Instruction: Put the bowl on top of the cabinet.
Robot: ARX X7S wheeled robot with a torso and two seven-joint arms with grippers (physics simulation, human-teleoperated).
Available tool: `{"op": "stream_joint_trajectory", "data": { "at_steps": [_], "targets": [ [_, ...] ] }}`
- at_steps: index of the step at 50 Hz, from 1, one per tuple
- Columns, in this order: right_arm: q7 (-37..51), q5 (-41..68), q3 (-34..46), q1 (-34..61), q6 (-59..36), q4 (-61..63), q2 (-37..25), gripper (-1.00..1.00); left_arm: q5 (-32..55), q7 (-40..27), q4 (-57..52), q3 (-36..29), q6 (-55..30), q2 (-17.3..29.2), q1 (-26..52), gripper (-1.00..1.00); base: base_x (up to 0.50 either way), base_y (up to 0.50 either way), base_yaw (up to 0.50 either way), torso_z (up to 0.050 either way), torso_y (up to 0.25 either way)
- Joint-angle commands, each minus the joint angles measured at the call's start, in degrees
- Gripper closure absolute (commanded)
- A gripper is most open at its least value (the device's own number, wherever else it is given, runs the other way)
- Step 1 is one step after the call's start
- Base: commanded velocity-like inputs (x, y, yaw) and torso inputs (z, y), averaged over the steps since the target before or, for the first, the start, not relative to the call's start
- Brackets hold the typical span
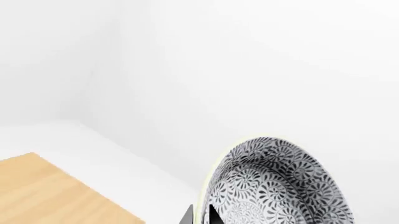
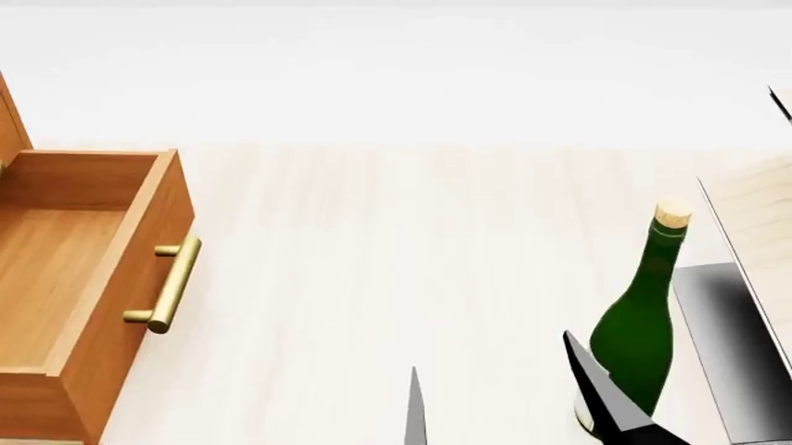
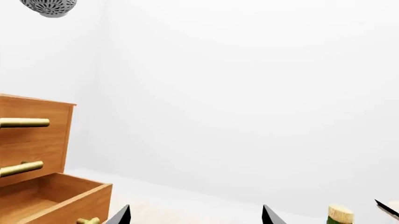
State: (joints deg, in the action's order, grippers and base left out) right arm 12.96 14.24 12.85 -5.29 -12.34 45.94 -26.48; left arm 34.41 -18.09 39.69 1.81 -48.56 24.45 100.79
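In the left wrist view my left gripper (image 1: pixel 201 215) is shut on the rim of the bowl (image 1: pixel 281 186), one fingertip inside and one outside. The bowl's dark speckled floral outside faces the camera. A light-wood surface (image 1: pixel 50 191) lies below and to one side of it. The right wrist view shows the bowl (image 3: pixel 50 7) in the air above the orange-brown cabinet (image 3: pixel 37 135), apart from its top. The cabinet's bottom drawer (image 2: pixel 74 269) stands pulled out. My right gripper (image 2: pixel 502 403) is open over the table, with nothing between its fingers (image 3: pixel 121 215).
A green corked bottle (image 2: pixel 637 324) stands just right of my right gripper. A pale slanted rack (image 2: pixel 758 232) on a grey base (image 2: pixel 730 343) sits at the far right. Brass bar handles (image 2: pixel 167 283) stick out from the drawer fronts. White walls lie behind.
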Motion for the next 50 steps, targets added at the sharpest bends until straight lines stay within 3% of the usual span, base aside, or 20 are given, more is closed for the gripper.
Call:
{"op": "stream_joint_trajectory", "data": {
  "at_steps": [1,24,32,50],
  "targets": [
    [0.35,-0.26,0.28,0.07,-0.23,0.04,-0.13,-1.00,-1.30,-1.46,3.55,2.15,3.70,2.83,0.12,1.00,0.00,0.00,0.00,-0.015,0.229],
    [0.53,-0.11,0.50,0.18,-0.07,-0.56,-0.46,-1.00,-0.07,-8.84,6.49,9.00,5.85,5.56,-0.42,1.00,0.00,0.00,0.00,0.000,0.000],
    [0.64,-0.02,0.69,0.42,-0.57,-0.13,-0.68,-1.00,-2.42,-15.30,9.18,9.44,5.94,6.61,0.56,1.00,0.00,0.00,0.00,0.000,0.000],
    [0.70,0.18,1.05,0.74,-0.70,-0.16,-0.95,-1.00,-2.28,-18.25,13.10,12.36,7.62,8.58,1.85,1.00,0.00,0.00,0.00,0.000,0.000]
  ]
}}
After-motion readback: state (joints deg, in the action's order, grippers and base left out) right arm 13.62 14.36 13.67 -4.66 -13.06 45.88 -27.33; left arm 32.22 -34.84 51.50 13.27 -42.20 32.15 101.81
